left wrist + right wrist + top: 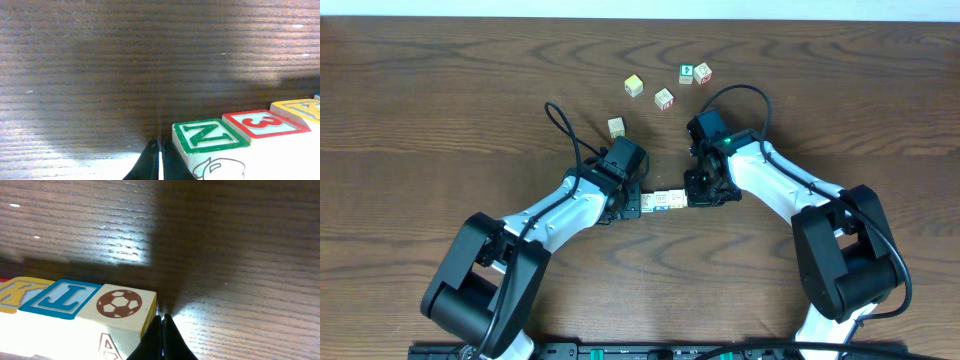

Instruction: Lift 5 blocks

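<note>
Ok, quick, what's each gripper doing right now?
Left gripper: closed, empty, tips at the N block.
Right gripper: closed, empty, tips at the ball block.

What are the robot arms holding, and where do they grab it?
A row of small white wooden picture blocks, squeezed end to end between both shut tools: left tool on the green-N end, right tool on the football end.
</note>
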You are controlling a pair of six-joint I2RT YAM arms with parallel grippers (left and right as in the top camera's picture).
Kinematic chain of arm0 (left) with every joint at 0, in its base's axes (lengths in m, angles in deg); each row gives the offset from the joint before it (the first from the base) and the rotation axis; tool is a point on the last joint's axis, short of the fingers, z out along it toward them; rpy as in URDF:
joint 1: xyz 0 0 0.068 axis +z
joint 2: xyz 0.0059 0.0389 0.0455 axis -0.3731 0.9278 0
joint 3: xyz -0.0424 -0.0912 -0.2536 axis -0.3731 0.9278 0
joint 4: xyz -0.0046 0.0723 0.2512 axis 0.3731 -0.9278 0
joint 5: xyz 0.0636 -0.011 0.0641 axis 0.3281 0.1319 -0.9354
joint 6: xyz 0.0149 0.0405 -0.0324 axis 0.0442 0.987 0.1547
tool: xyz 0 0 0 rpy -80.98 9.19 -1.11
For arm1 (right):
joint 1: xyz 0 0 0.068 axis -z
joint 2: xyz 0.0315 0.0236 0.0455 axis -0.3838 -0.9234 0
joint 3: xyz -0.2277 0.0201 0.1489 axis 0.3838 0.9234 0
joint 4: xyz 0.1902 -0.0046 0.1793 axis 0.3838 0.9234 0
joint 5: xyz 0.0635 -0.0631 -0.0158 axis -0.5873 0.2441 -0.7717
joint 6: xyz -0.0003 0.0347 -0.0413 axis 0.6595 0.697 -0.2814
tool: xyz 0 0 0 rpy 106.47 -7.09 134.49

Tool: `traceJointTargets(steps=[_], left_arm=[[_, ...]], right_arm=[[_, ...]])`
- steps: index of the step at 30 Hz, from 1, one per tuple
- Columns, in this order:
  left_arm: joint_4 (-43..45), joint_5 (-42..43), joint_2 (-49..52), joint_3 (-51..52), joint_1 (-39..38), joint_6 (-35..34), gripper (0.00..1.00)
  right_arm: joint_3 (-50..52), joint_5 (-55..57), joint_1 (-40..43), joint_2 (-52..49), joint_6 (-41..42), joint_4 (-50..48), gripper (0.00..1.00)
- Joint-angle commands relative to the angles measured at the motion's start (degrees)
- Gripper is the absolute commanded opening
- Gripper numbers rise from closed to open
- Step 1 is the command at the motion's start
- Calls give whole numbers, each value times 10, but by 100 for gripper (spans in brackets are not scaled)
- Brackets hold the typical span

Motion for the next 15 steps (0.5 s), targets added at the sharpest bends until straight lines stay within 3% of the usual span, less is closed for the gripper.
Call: traceJointTargets(steps=[1, 15], left_arm=[[31, 94, -24, -11, -21, -3, 7], [55, 120, -27, -11, -37, -5, 7]], right_arm=[[-4, -155, -43, 22, -22, -16, 1], [-4, -186, -43, 34, -19, -20, 1]])
